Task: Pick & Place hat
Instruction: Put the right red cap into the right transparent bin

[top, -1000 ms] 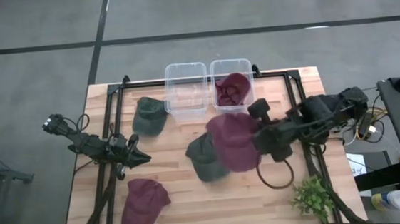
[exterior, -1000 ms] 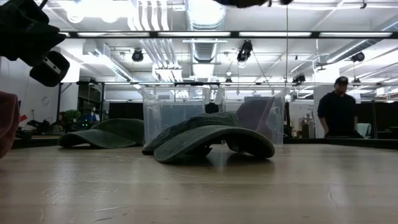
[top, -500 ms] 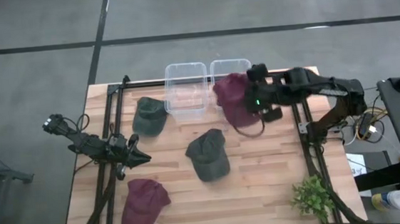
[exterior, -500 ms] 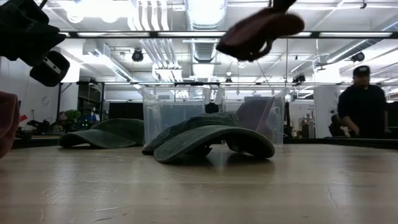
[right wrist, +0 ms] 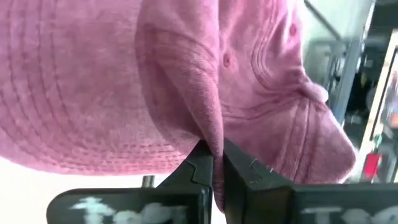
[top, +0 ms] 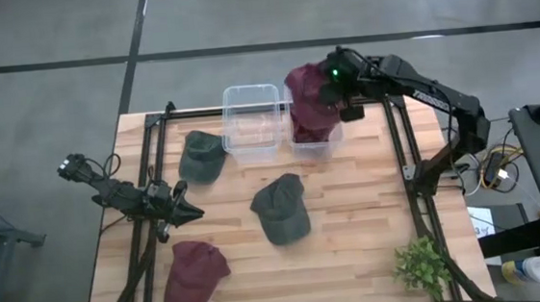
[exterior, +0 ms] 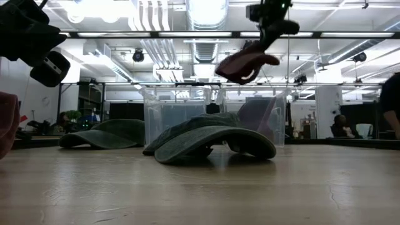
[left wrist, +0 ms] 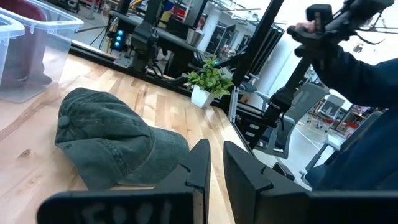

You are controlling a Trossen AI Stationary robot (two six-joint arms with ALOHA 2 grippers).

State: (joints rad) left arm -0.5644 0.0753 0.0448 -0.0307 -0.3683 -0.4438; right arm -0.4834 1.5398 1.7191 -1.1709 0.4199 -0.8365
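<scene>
Wooden desk [top: 353, 222] below, caps scattered; maroon hat [top: 310, 98] pinched in closed right jaws [top: 334, 86], dangling right over the right-hand clear bin [top: 314, 146], straight drop ahead; left jaws [top: 190, 212] idle, nearly shut

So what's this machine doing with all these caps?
It is sorting caps into clear bins. The right gripper is shut on a maroon cap, held in the air over the right-hand bin, which already has a maroon cap in it. The left gripper waits near the table's left side. Two green caps and another maroon one lie on the table.
</scene>
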